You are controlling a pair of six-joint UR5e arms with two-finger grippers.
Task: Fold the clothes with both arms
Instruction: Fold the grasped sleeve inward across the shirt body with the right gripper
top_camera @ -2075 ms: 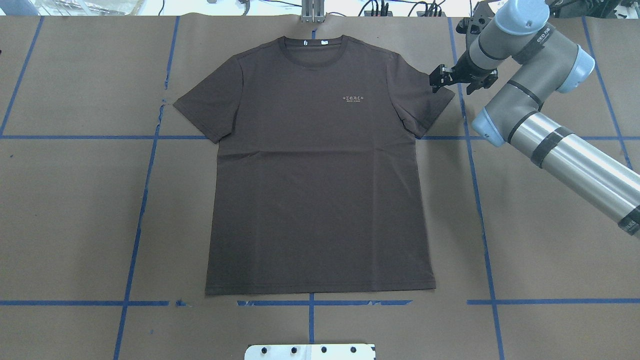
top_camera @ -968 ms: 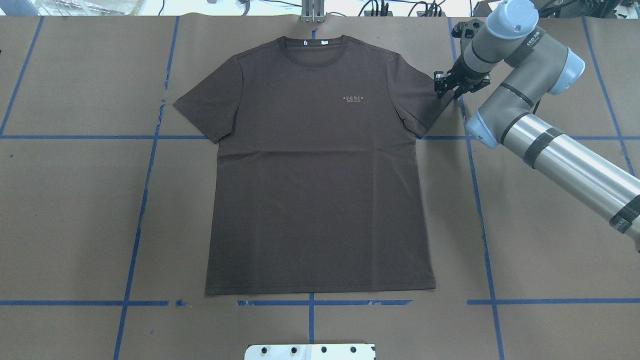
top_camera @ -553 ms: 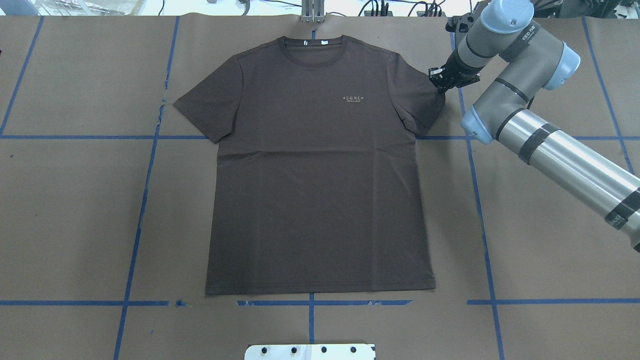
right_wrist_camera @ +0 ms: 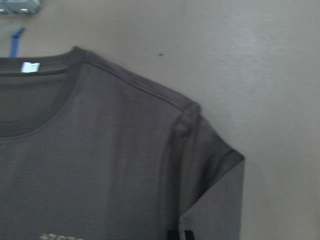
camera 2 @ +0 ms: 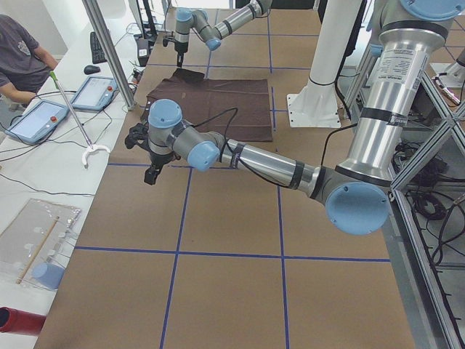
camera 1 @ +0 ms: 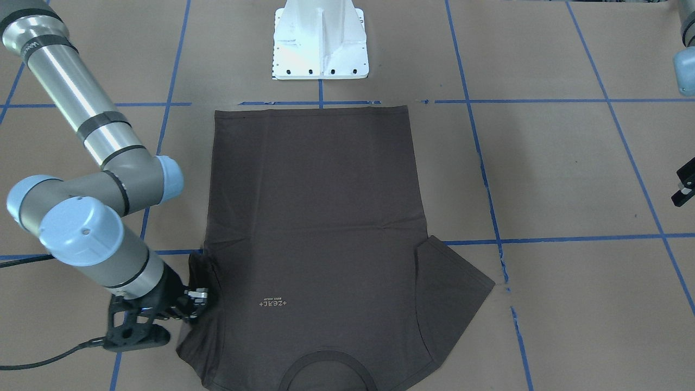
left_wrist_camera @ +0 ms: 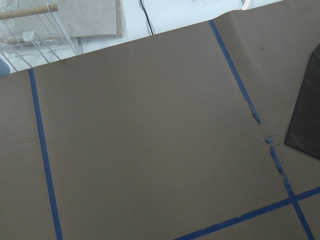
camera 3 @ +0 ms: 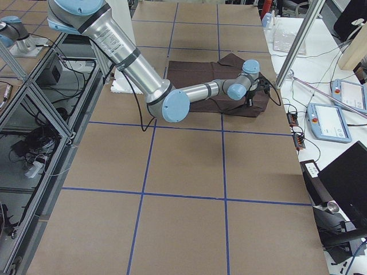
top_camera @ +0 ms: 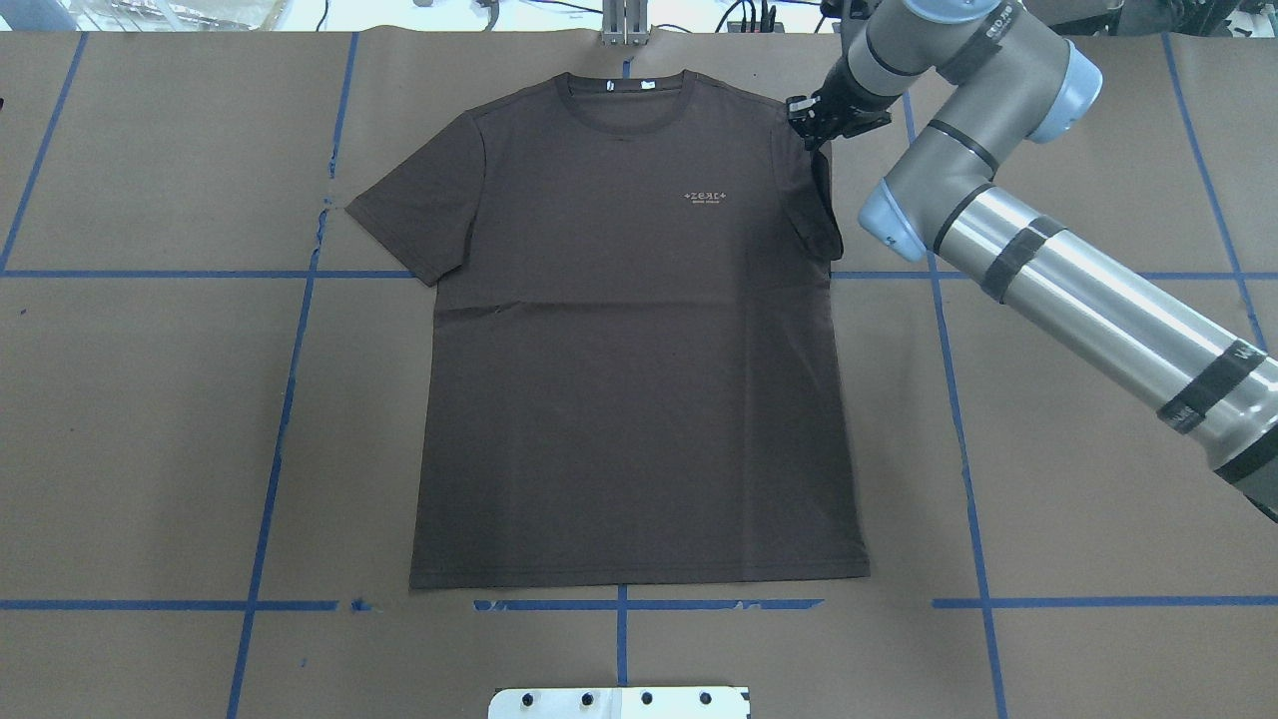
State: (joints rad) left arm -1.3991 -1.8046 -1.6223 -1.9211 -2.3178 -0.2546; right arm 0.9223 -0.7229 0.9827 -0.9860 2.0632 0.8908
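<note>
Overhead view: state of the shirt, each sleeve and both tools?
Dark brown-grey short-sleeved T-shirt: front up, body flat and unfolded.
Right-side sleeve: raised off the table, turned inward towards the shoulder.
Left-side sleeve: spread flat.
Right tool: shut on right-side sleeve.
Left tool: over bare table, clear of the shirt; open.

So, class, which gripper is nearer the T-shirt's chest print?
Right. The right gripper pinches the T-shirt sleeve beside the chest print; the left gripper hangs beyond the opposite sleeve.
</note>
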